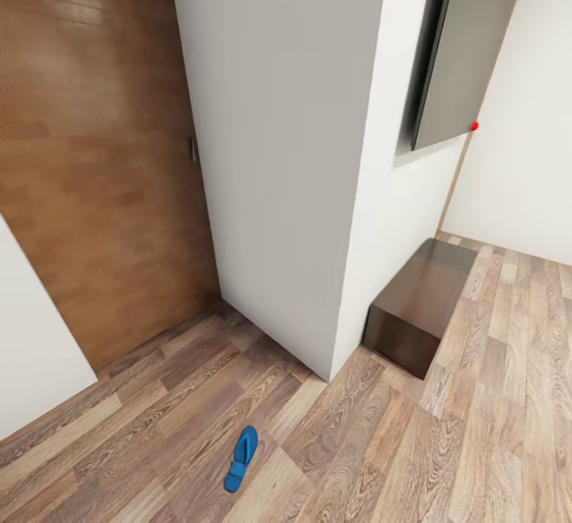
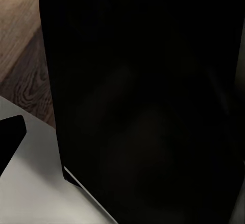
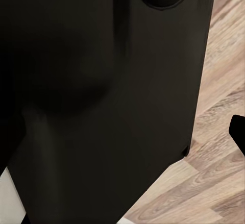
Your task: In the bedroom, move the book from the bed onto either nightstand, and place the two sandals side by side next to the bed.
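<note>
A: Where's the sandal (image 1: pixel 241 458)?
B: Blue flip-flop, on floor nr the wall corner (image 1: pixel 326 364). Can't tell if grippers are open or closed.
A: Best approach?
B: I'd roll up square, stop short, reach low.

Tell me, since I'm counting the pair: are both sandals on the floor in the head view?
No, a single blue sandal lies on the wood floor, in front of the white wall corner.
</note>
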### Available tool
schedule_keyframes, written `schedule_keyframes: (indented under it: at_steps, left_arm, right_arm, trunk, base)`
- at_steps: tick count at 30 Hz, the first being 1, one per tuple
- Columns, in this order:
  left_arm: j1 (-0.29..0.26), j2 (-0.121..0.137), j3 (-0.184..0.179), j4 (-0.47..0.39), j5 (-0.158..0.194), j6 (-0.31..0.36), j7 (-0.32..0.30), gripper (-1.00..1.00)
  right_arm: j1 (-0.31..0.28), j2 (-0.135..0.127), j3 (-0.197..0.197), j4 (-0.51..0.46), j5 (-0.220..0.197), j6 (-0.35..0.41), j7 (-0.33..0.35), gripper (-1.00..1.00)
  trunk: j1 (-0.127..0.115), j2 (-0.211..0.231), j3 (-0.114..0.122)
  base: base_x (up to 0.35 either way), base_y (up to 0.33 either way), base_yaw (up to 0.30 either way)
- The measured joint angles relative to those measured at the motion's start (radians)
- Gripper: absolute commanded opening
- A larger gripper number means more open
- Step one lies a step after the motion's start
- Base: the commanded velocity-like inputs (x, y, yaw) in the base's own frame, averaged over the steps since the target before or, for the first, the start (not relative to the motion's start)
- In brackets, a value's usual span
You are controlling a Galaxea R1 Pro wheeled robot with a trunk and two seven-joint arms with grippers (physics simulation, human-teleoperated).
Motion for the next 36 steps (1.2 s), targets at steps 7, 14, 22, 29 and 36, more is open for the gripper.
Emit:
schedule_keyframes:
  at_steps: [7, 14, 22, 29, 36]
  left_arm:
    - [0.0, 0.0, 0.0, 0.0, 0.0, 0.0, 0.0, 1.0]
    - [0.0, 0.0, 0.0, 0.0, 0.0, 0.0, 0.0, 1.0]
    - [-0.001, 0.0, 0.0, 0.0, 0.0, 0.0, 0.0, 1.0]
    - [0.0, 0.0, 0.0, 0.0, 0.0, 0.0, 0.0, 1.0]
    - [-0.001, -0.001, 0.0, 0.0, 0.0, 0.0, 0.0, 1.0]
  right_arm:
    - [0.0, 0.0, 0.002, 0.0, 0.001, 0.0, 0.0, 1.0]
    - [0.0, 0.0, 0.003, 0.0, 0.001, 0.0, 0.0, 1.0]
    - [0.0, 0.0, 0.003, 0.0, 0.001, 0.0, 0.0, 1.0]
    - [0.0, 0.0, 0.003, 0.0, 0.001, 0.0, 0.0, 1.0]
    - [0.0, 0.0, 0.001, 0.0, 0.001, 0.0, 0.0, 1.0]
  trunk:
    - [0.0, 0.0, -0.005]
    - [0.0, 0.0, -0.008]
    - [0.0, 0.0, -0.009]
    - [0.0, 0.0, -0.012]
    - [0.0, 0.0, -0.014]
  base:
    - [0.0, 0.0, 0.106]
    - [0.0, 0.0, 0.061]
    - [0.0, 0.02, 0.026]
    - [0.0, 0.018, 0.124]
    - [0.0, 0.005, 0.059]
